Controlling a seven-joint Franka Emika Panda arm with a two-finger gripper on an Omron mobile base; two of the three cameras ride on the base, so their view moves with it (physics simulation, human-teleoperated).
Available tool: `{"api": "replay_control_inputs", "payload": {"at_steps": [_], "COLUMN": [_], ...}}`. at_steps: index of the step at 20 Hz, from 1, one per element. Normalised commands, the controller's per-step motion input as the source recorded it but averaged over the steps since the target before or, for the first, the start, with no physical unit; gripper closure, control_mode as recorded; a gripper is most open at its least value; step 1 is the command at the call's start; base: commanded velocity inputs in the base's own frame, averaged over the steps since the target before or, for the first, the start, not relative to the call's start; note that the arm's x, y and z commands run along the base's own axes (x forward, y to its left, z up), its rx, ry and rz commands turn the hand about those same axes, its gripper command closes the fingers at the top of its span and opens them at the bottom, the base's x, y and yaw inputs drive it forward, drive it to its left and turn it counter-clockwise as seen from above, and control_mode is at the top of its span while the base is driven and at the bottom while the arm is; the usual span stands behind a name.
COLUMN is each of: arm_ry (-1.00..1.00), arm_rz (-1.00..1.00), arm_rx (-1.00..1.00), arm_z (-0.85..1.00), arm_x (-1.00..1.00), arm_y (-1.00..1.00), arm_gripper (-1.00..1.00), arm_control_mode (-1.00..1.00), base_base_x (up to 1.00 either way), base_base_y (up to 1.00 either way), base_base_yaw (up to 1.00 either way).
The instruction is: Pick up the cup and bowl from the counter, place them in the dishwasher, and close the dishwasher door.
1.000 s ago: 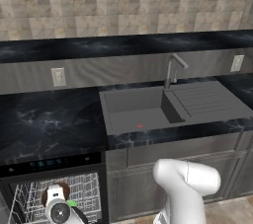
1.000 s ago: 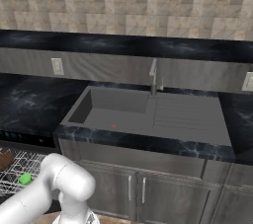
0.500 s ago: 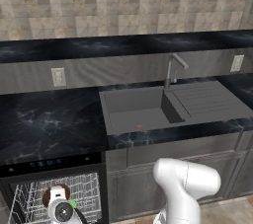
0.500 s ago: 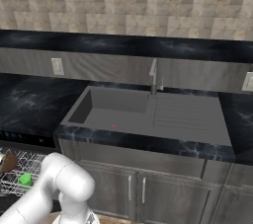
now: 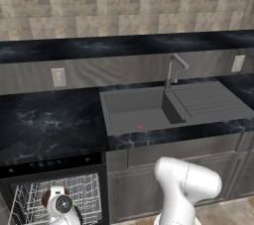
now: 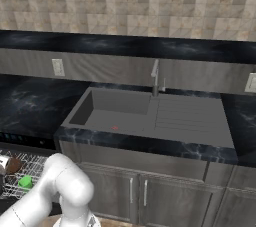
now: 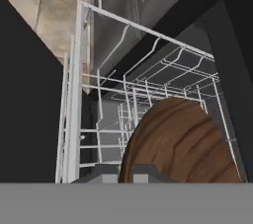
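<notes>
The dishwasher point(image 5: 49, 165) stands open under the black counter point(image 5: 44, 120), with its white wire rack point(image 5: 92, 189) pulled out. My gripper point(image 5: 59, 205) hangs low over that rack. In the hand view the gripper point(image 7: 126, 173) is shut on the rim of the wooden bowl point(image 7: 183, 144), which stands on edge among the rack wires point(image 7: 79, 94). From the right base view the bowl point(image 6: 13, 165) shows at the rack's left end, and the green cup point(image 6: 25, 182) sits in the rack point(image 6: 37, 167) just in front of it. The dishwasher door is lowered open, partly in view beneath the rack.
A grey sink point(image 5: 141, 110) with a faucet point(image 5: 172, 70) and drainboard point(image 5: 206, 99) is set into the counter to the right of the dishwasher. Grey cabinet doors point(image 6: 150, 193) run below it. A raised black ledge point(image 5: 124, 45) and a tiled wall lie behind.
The hand with the bowl has hardly shifted over the rack. The cup has stayed in place.
</notes>
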Motion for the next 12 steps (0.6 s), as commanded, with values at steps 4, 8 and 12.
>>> {"api": "replay_control_inputs", "payload": {"at_steps": [4, 8, 12], "arm_ry": [0.02, 0.0, 0.0], "arm_rz": [0.0, 0.0, 0.0], "arm_rx": [0.0, 0.0, -0.12], "arm_z": [-0.45, -0.48, -0.47], "arm_x": [0.09, 0.0, 0.0], "arm_y": [0.37, 0.35, 0.26], "arm_gripper": [1.0, 1.0, 1.0], "arm_control_mode": [-1.0, -1.0, -1.0], "base_base_x": [0.0, 0.0, 0.0], "base_base_y": [0.0, 0.0, 0.0], "base_base_yaw": [0.0, 0.0, 0.0]}}
